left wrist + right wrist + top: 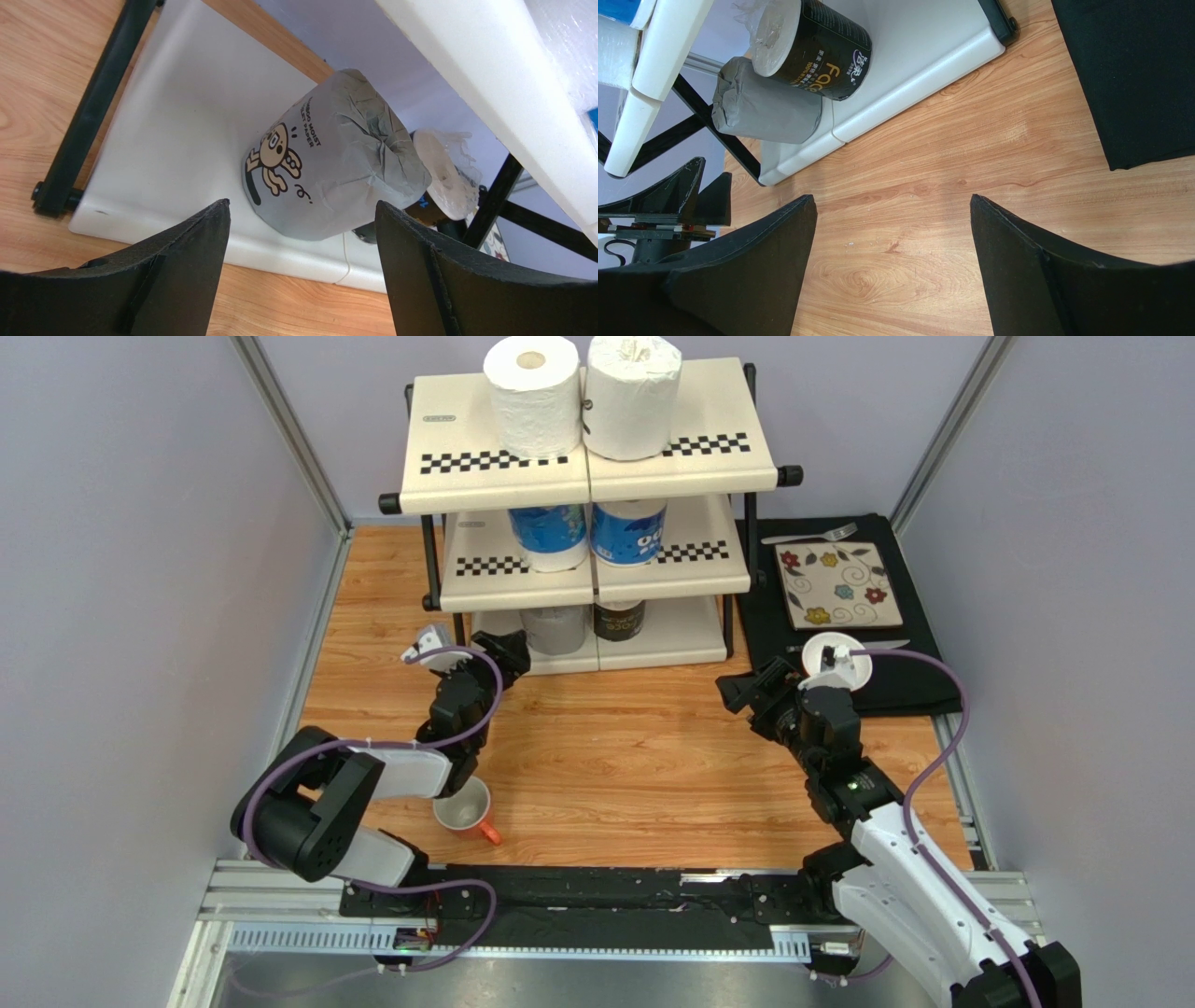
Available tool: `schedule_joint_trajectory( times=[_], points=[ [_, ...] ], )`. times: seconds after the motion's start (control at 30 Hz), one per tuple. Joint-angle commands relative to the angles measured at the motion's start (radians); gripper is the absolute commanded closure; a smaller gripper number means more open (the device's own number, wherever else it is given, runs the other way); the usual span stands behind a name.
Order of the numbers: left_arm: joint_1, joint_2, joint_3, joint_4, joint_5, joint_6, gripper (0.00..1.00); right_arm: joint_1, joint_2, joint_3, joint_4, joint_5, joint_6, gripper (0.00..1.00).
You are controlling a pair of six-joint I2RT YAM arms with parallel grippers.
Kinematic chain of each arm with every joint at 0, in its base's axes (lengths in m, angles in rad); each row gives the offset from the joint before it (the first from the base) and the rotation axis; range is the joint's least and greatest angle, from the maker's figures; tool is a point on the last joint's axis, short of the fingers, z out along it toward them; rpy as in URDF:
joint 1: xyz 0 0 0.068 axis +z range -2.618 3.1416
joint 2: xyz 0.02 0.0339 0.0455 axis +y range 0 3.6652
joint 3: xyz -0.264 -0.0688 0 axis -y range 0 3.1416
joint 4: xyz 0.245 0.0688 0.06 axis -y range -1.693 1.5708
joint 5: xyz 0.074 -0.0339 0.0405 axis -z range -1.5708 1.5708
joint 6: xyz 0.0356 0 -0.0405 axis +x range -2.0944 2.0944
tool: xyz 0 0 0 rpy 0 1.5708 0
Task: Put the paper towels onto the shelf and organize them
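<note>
The shelf (pixel 449 441) holds 6 rolls, 2 per tier: white rolls (pixel 533 392) on top, blue rolls (pixel 550 532) in the middle, a grey roll (pixel 330 161) and a dark roll (pixel 822 49) side by side at the bottom. The wood-grain surface (pixel 631 756) carries a mug (pixel 466 809) by the left arm and a black mat (pixel 898 686) with a floral tile (pixel 839 585). Grey walls (pixel 140 546) enclose it. The left claw (pixel 302 217) is spread and empty, facing the grey roll's crinkled wrapper. The right claw (pixel 892 203) is spread and empty over the wood.

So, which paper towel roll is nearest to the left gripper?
The grey-wrapped roll with the cartoon dog, at the bottom of the shelf, before the open left gripper; the dark roll stands beside it, farther off.
</note>
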Motion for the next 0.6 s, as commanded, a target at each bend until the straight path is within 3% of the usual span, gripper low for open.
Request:
schedule_joint_trajectory(
  times=[0.0, 0.57],
  points=[
    [-0.002, 0.005, 0.022, 0.04, -0.054, -0.015, 0.16, -0.004, -0.012, 0.018, 0.011, 0.006, -0.009, 0.16],
    [-0.002, 0.188, 0.208, -0.069, -0.072, 0.051, 0.15, -0.004, -0.009, 0.024, 0.004, 0.026, -0.02, 0.16]
  ],
)
